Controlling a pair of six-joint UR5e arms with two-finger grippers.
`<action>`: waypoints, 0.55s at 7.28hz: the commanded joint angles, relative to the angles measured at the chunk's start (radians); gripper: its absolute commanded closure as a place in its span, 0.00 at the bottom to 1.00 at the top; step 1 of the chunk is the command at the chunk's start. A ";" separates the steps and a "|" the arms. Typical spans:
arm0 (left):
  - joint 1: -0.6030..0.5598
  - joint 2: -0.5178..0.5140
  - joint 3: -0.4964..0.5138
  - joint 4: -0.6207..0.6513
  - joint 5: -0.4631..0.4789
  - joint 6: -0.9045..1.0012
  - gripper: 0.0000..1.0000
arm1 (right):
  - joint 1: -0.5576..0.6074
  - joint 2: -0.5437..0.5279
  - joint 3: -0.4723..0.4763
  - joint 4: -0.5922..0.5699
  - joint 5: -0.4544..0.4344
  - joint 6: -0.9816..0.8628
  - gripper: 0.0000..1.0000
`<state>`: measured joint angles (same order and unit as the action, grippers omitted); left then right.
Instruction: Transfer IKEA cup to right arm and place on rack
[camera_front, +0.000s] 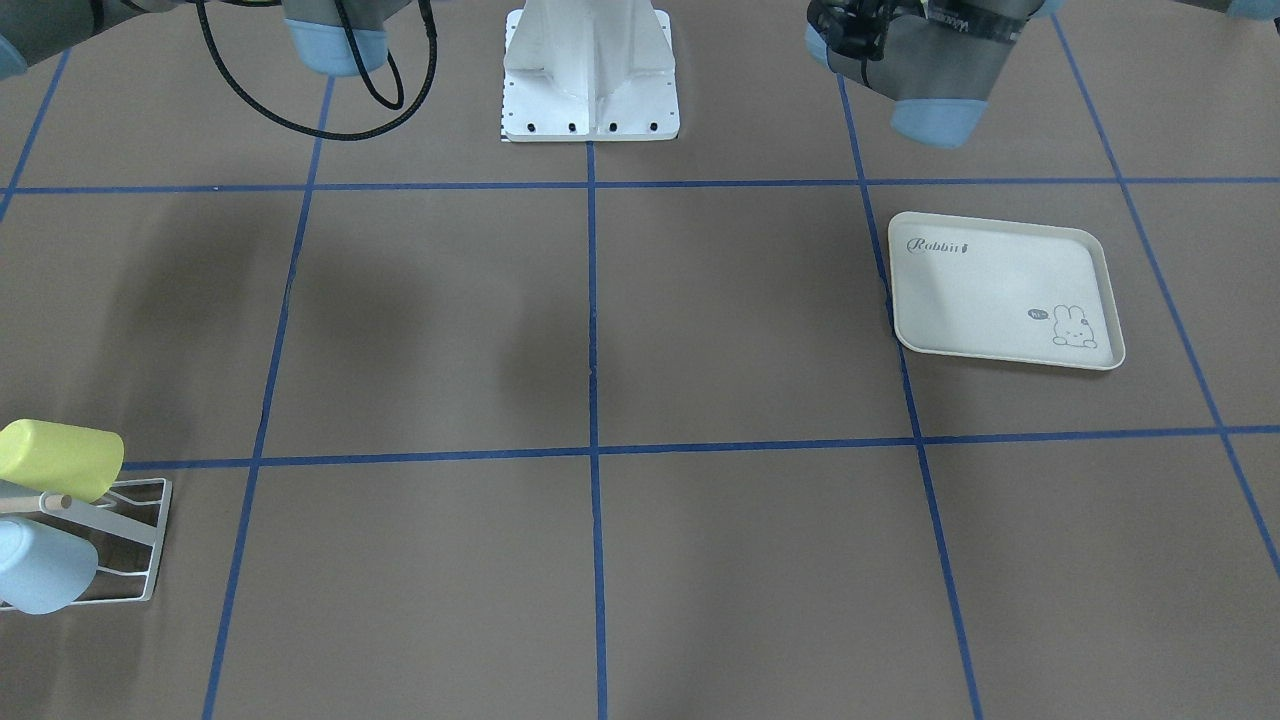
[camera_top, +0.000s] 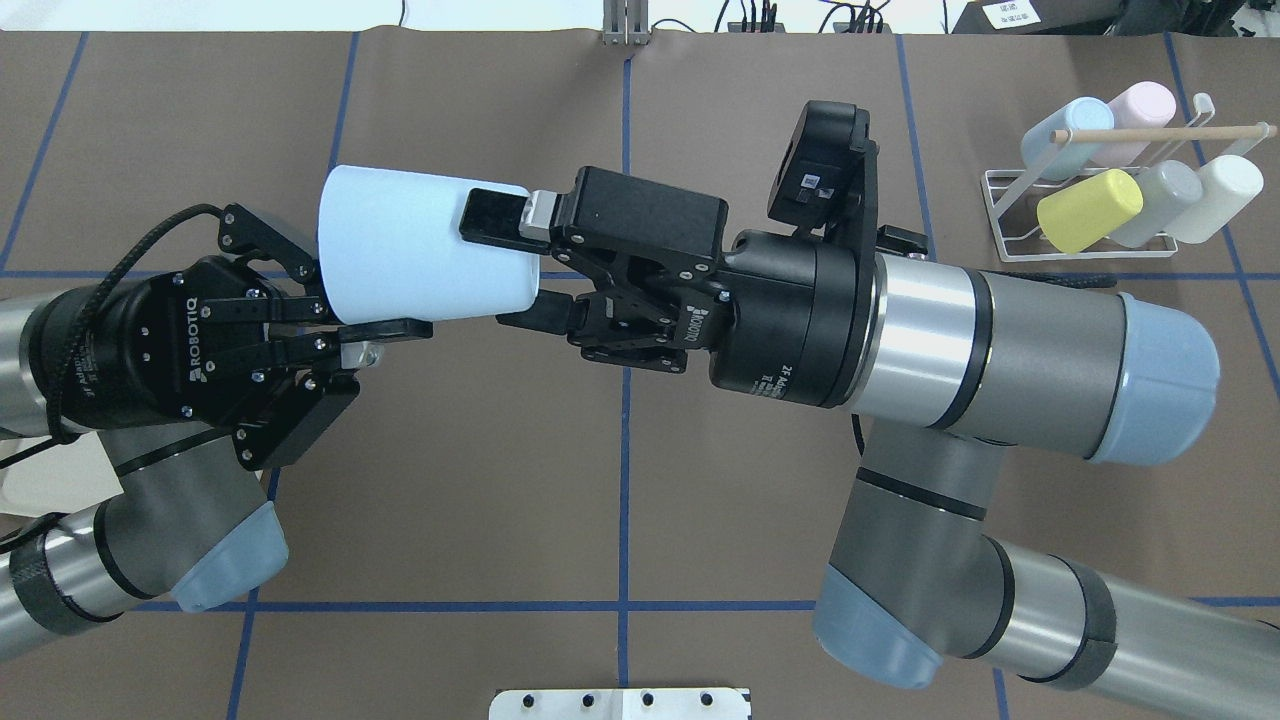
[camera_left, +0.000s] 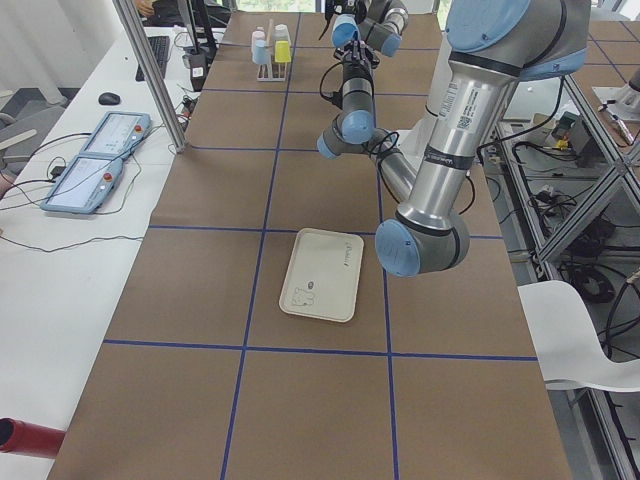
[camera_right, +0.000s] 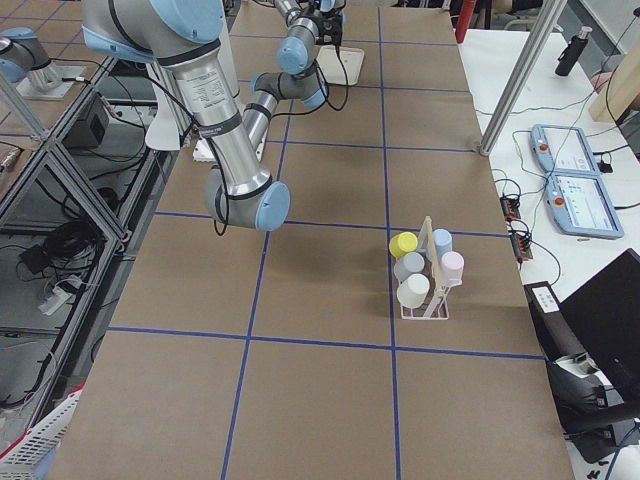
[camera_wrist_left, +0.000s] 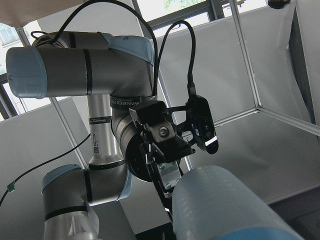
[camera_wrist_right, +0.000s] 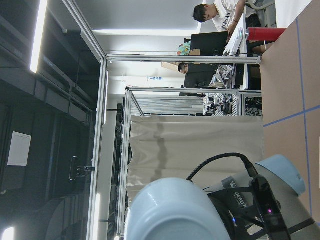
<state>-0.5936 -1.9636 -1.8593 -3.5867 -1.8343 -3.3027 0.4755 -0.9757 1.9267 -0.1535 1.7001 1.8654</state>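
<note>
Seen from the front, the brown paper-covered tabletop (camera_front: 700, 330) is ruled into squares by blue tape. It is carrying a cream, round-cornered tray (camera_front: 980, 290) with a rabbit print, and at the opposite edge the white wire rack (camera_front: 160, 540). A matte yellow cup (camera_front: 60, 458) and a blue cup (camera_front: 40, 565) are lying slanted on the rack's prongs.

From overhead, the cup (camera_top: 420, 255), smooth, pale blue and tapered, is hanging on its side in the air between the two arms, well apart from the rack. The left end effector (camera_top: 395, 325) is pinching the wall at the cup's wide mouth, with one finger lying along the outside. The right end effector (camera_top: 500, 268) is straddling the narrow base, one black finger across the wall and the other just beside the lower edge. Whether it is clamping cannot be told. A thin wooden dowel (camera_top: 1160, 132) is spanning the rack's top, above five pastel cups.

In both side views the end effectors are showing too small to judge. The view from the right end is showing the rack standing upright on the tabletop.

In the left wrist view, the cup's finely textured side is filling the lower right and pointing toward the right end effector's black linkages.

In the right wrist view, the cup's rounded base is bulging up from the bottom edge.
</note>
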 joint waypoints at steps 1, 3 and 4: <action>0.012 0.000 -0.001 0.000 -0.002 0.003 1.00 | 0.000 0.002 0.000 0.000 0.000 0.000 0.02; 0.017 -0.001 -0.001 0.002 -0.002 0.003 1.00 | 0.000 0.002 0.000 0.000 -0.002 0.000 0.04; 0.018 0.000 0.000 0.002 -0.002 0.005 1.00 | 0.000 0.002 0.000 0.000 -0.004 0.000 0.15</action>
<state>-0.5775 -1.9639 -1.8604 -3.5851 -1.8361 -3.2993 0.4755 -0.9742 1.9267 -0.1534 1.6979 1.8653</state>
